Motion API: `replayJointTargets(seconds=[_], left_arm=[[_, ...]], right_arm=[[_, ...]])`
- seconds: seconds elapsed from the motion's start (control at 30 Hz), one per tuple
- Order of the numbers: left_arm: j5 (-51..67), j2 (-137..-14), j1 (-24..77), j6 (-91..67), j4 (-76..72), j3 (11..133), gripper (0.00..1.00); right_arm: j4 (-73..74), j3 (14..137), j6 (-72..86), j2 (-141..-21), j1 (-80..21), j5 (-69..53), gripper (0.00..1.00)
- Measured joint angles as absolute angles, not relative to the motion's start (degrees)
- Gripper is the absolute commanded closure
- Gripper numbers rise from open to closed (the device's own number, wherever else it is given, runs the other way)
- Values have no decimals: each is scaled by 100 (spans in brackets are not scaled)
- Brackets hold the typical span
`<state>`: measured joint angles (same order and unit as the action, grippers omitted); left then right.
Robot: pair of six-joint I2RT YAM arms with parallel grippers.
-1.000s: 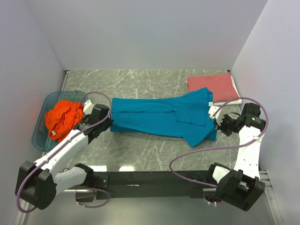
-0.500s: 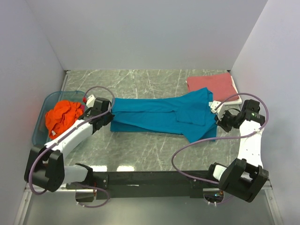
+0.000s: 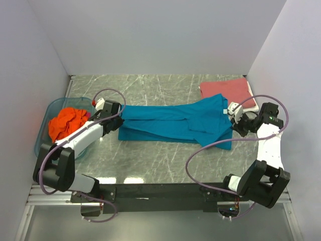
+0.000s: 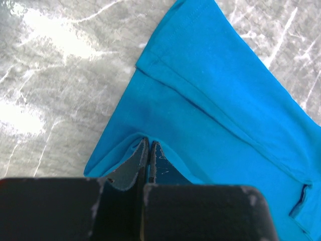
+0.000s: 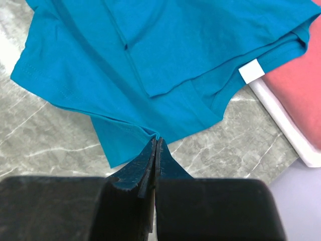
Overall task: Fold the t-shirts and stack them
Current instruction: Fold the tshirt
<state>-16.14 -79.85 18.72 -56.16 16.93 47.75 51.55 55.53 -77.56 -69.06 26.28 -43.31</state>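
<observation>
Teal cloth is what both your grippers have hold of. The teal t-shirt (image 3: pixel 175 123) lies stretched left to right across the middle of the marble table (image 3: pixel 150 160). It is doubled lengthwise into a long band, and a looser flap spreads toward the lower right.

Your left gripper (image 3: pixel 116 116) sits at the shirt's left end. In the left wrist view its jaws are pressed together, with a pucker of the teal edge pinched between them. Your right gripper (image 3: pixel 233 120) is at the shirt's right end. The right wrist view shows its jaws likewise closed tight on a small peak of the hem.

A small white tag (image 5: pixel 251 70) sticks out from the teal cloth near the upper right of that view, and the face you see is plain white.

The dusty red t-shirt (image 3: pixel 225 90) lies folded flat at the upper right of the top view, just beside the teal shirt's right end. It rests on a folded white t-shirt whose edge shows under it.

At the left edge of the top view, the bright orange t-shirt (image 3: pixel 67 123) sits crumpled inside a translucent blue tub (image 3: pixel 45 148), close to your left arm.
</observation>
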Motion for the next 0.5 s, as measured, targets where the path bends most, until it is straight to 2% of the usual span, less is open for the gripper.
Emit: replayJointTargets(seconds=[0.5], left_arm=[[-1634,-8768,1785,-5470,1680,5205,100]], right_arm=[[4484,5669,-7046,-7454,2552,-4405,100]])
